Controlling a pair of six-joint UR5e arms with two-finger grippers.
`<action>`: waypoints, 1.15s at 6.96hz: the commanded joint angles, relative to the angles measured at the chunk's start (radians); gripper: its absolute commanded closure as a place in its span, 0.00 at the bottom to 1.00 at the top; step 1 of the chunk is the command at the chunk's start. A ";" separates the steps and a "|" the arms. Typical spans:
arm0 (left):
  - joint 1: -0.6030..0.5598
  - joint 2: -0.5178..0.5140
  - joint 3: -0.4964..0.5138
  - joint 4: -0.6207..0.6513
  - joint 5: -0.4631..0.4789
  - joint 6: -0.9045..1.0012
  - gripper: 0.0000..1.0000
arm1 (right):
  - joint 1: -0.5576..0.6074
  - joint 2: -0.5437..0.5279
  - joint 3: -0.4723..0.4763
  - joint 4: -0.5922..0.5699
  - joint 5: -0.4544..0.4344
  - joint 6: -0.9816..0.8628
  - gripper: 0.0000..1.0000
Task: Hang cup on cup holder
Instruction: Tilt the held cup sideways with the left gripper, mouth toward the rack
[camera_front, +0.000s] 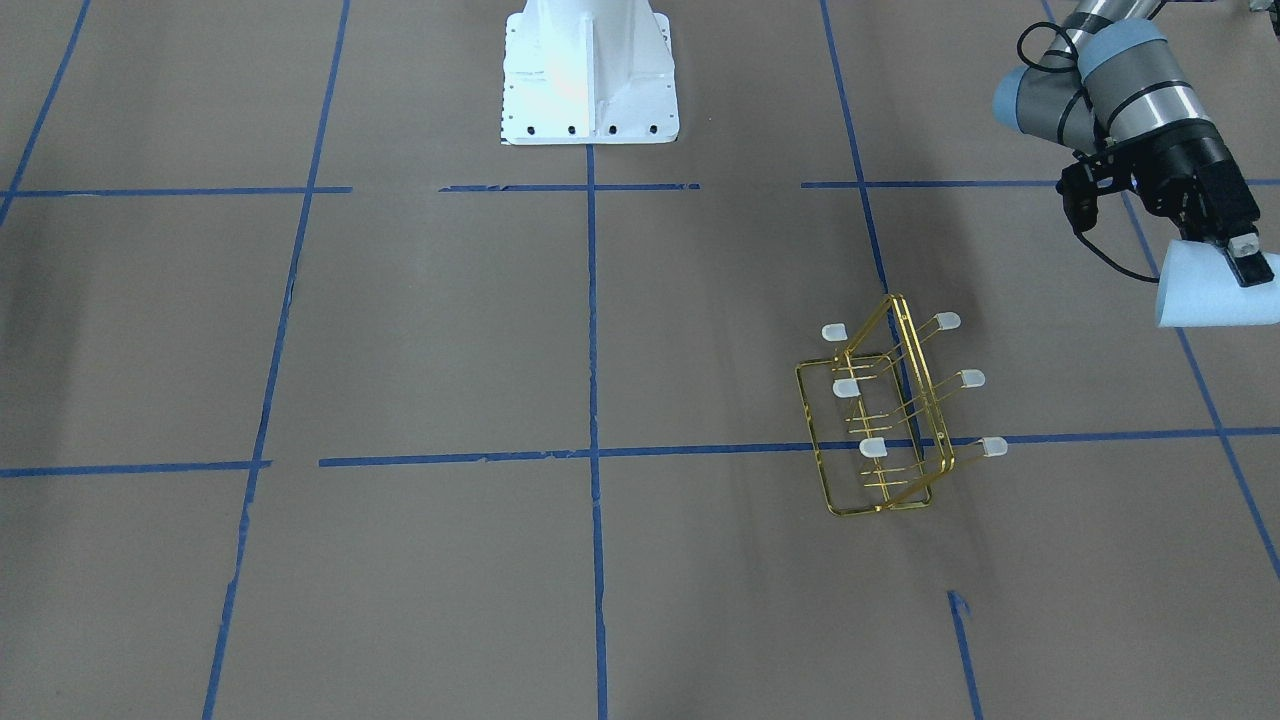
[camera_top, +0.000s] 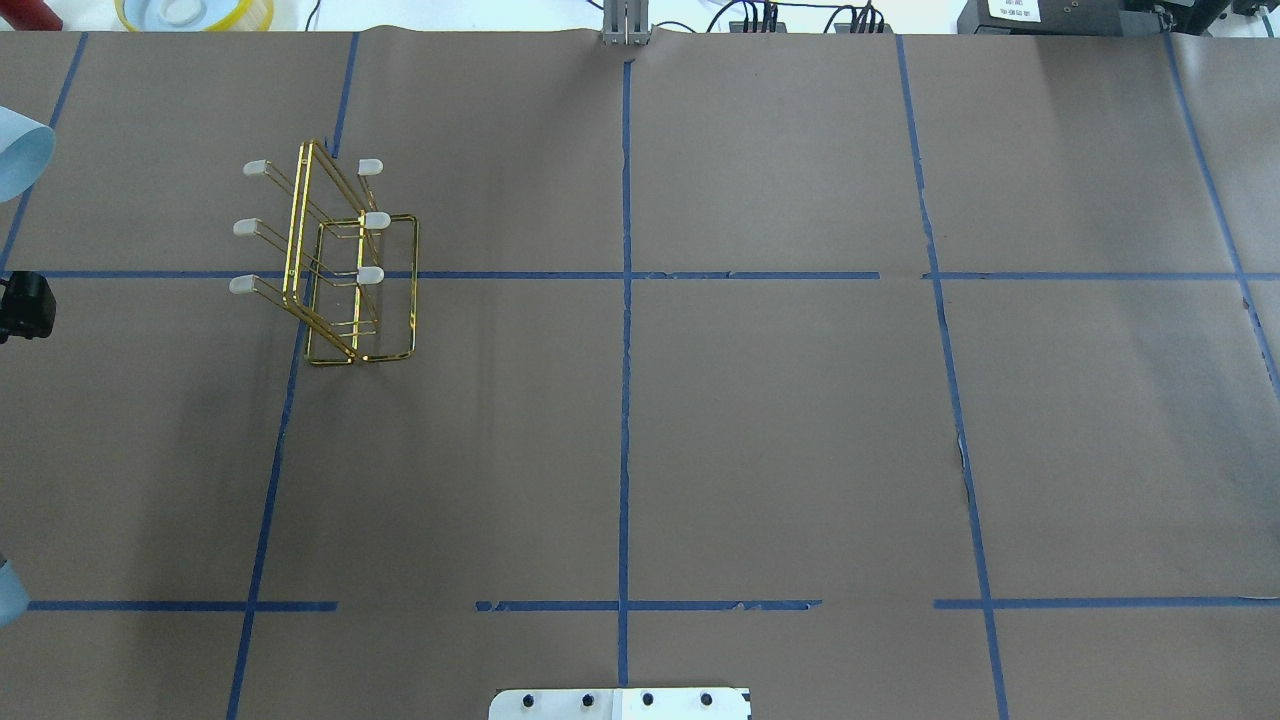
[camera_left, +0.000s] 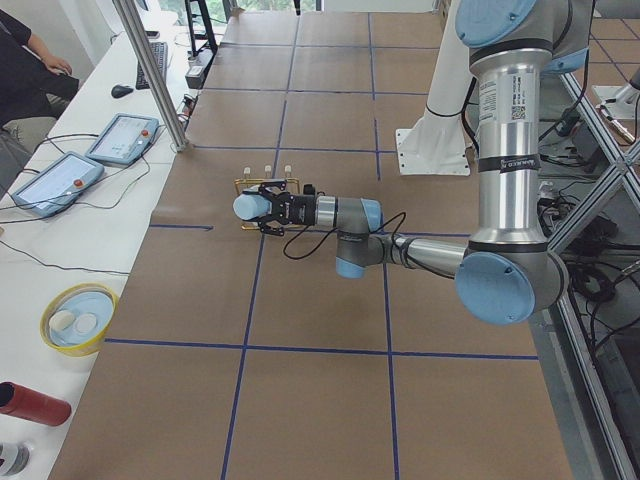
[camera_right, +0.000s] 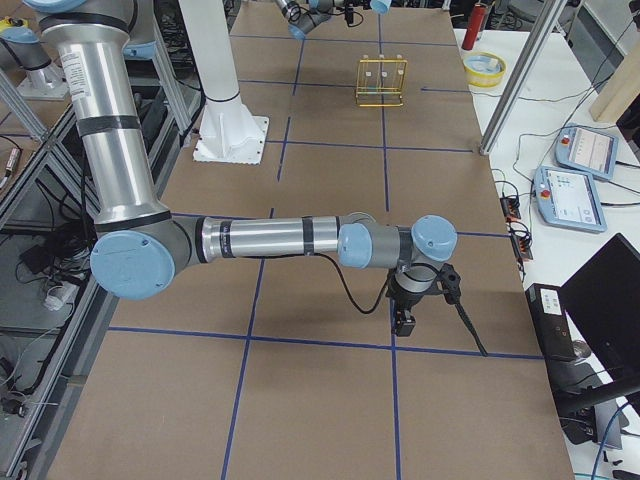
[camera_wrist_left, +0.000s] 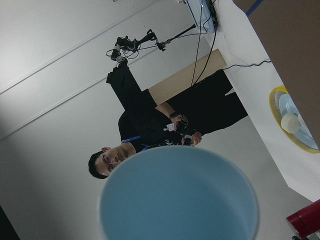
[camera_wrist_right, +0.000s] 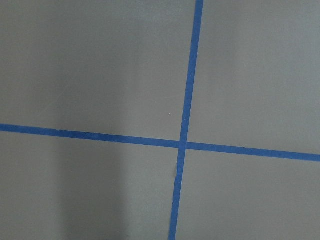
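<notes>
Six capped prongs (camera_front: 971, 379) stood free on the cup holder (camera_front: 885, 420), which sat on the desk (camera_front: 400, 350) well apart from the cup (camera_front: 1205, 295). The left claw (camera_front: 1240, 268) was closed on the cup and held it on its side in the air. From the rack, the cup was at about 2 o'clock in the front-facing view and 10 o'clock in the overhead one. The left wrist view seemed to look straight into the cup's open mouth, so the mouth probably faced back toward the wrist, not toward the rack.

Doing this carry well would mean turning the wrist until the mouth pointed at one prong and the cup's axis lay along that prong's slant. The three prongs on the cup's side, at 3 o'clock of the frame in the front-facing view, looked easiest to reach. The mouth should pass over the prong's tip and well down the wire before the claw lets go. The rack was thin wire and, I judged, would slide or tip if nudged sideways.

The right claw (camera_right: 405, 322) hung over the desk far from all this; whether it was open I could not tell.
</notes>
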 joint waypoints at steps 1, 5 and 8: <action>0.028 -0.031 -0.004 -0.041 0.002 0.117 1.00 | 0.000 0.000 0.000 0.000 0.000 0.000 0.00; 0.315 -0.032 -0.005 -0.011 0.409 0.284 1.00 | 0.000 0.000 0.000 0.000 0.000 -0.001 0.00; 0.396 -0.030 -0.054 0.147 0.517 0.325 1.00 | 0.000 0.000 0.000 0.000 0.000 -0.001 0.00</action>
